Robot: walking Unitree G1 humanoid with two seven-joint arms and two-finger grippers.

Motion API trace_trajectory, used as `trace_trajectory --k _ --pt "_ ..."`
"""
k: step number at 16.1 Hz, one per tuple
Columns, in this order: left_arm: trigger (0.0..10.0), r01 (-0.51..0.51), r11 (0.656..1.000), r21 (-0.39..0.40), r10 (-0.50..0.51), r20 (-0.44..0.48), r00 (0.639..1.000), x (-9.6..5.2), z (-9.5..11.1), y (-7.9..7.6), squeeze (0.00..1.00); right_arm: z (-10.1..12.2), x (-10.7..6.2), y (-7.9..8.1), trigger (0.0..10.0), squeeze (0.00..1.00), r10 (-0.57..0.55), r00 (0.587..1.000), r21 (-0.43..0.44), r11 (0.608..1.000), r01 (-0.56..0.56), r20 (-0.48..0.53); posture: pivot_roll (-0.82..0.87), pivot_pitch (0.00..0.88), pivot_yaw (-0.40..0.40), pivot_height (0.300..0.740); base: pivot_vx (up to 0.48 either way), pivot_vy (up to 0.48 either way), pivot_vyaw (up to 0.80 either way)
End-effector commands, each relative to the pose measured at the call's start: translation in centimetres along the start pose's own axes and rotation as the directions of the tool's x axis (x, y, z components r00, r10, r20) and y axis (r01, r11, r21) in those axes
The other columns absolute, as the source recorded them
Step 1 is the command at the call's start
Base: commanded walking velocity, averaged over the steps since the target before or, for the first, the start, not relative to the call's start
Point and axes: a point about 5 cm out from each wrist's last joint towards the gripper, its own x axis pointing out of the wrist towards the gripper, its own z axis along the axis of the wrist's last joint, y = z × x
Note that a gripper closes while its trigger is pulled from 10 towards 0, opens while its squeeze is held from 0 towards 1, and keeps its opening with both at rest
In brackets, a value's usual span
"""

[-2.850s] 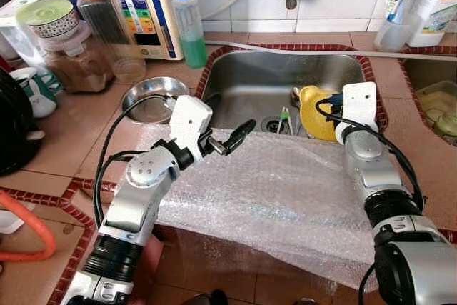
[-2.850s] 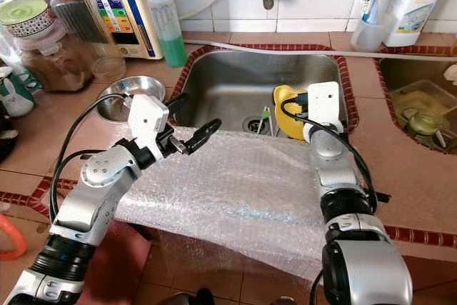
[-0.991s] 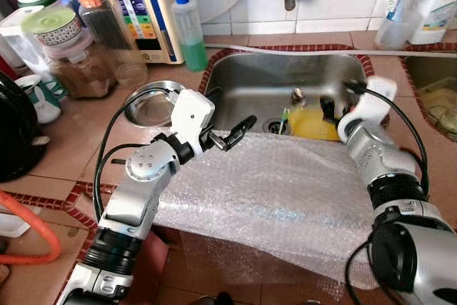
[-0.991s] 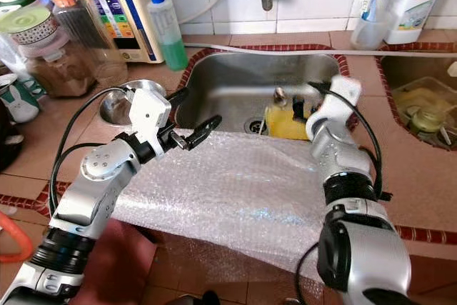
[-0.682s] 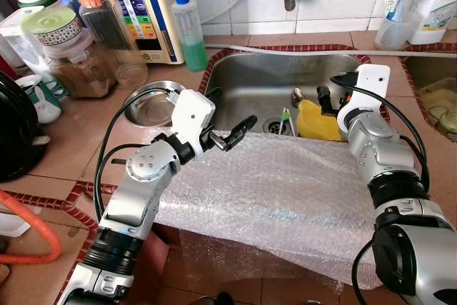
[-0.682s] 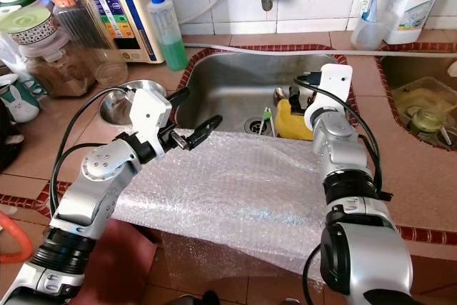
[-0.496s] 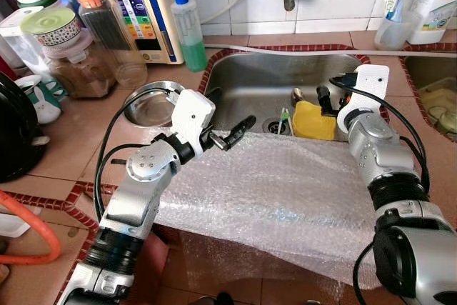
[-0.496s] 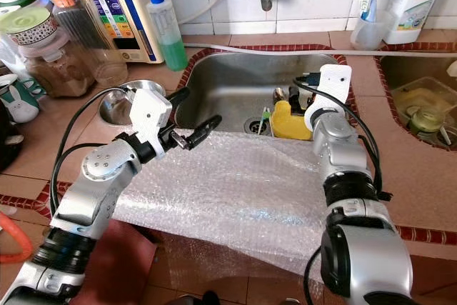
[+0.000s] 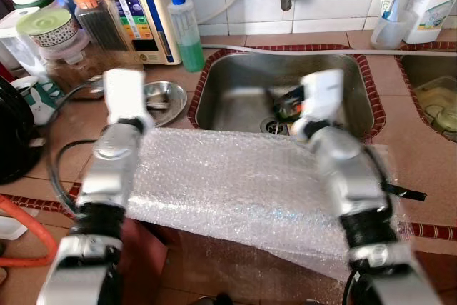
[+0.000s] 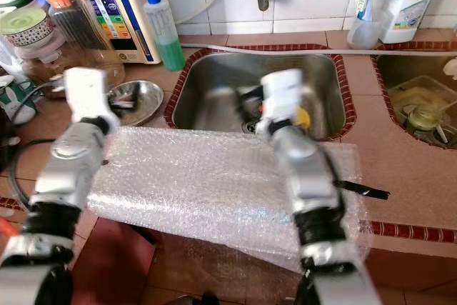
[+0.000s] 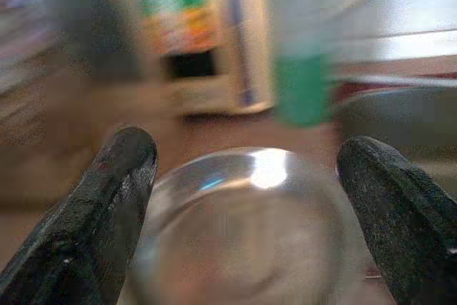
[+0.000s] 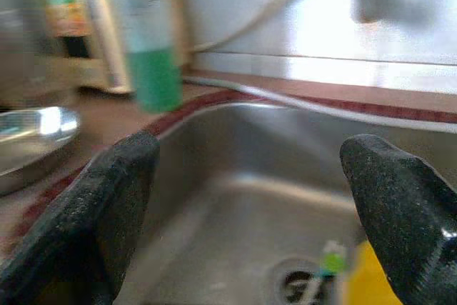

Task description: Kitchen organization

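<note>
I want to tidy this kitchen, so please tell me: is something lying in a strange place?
Yes. A sheet of bubble wrap lies across the counter before the sink, its front edge hanging over. A yellow object lies inside the sink near the drain.

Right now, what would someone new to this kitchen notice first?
Probably the big sheet of bubble wrap draped over the counter's front edge before the steel sink. Next, the two silver arms reaching over it: the left tool open over a metal bowl, the right tool open toward the sink.
</note>
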Motion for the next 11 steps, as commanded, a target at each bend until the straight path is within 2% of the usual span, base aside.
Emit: trace_trajectory --k 1,3,5,7,9,11 --pt "10.0 -0.068 0.998 -0.011 0.068 -0.023 0.997 0.2 0.0 1.3 0.00 0.5 -0.1 1.0 10.0 0.00 0.035 0.999 -0.011 0.999 -0.035 0.014 -0.22 0.108 0.171 0.740 0.000 0.000 0.00" --pt "10.0 -0.183 0.982 -0.036 0.181 -0.053 0.982 0.4 -0.6 3.0 0.00 0.4 -0.9 4.3 10.0 0.00 0.175 0.984 -0.036 0.984 -0.175 0.013 -0.22 0.108 0.170 0.740 0.000 0.000 0.00" --pt "10.0 -0.213 0.973 -0.085 0.206 -0.086 0.975 0.6 -0.9 3.1 0.00 0.6 -1.6 5.9 10.0 0.00 0.272 0.962 -0.034 0.962 -0.271 0.023 -0.22 0.108 0.171 0.740 0.000 0.000 0.00" --pt "10.0 -0.218 0.966 -0.139 0.201 -0.128 0.971 0.9 -1.3 2.3 0.00 0.5 -2.0 6.7 10.0 0.00 0.325 0.946 -0.054 0.945 -0.324 0.007 -0.22 0.109 0.174 0.740 0.000 0.000 0.00" --pt "10.0 -0.253 0.943 -0.215 0.211 -0.201 0.957 1.1 -2.1 2.0 0.00 0.7 -2.3 7.1 10.0 0.00 0.339 0.941 -0.056 0.939 -0.338 0.002 -0.23 0.110 0.177 0.740 0.000 0.000 0.00" --pt "10.0 -0.277 0.928 -0.251 0.216 -0.244 0.945 1.2 -2.6 2.0 0.00 0.9 -2.6 7.5 10.0 0.00 0.367 0.930 -0.064 0.929 -0.366 0.005 -0.24 0.109 0.184 0.740 0.000 0.000 0.00"
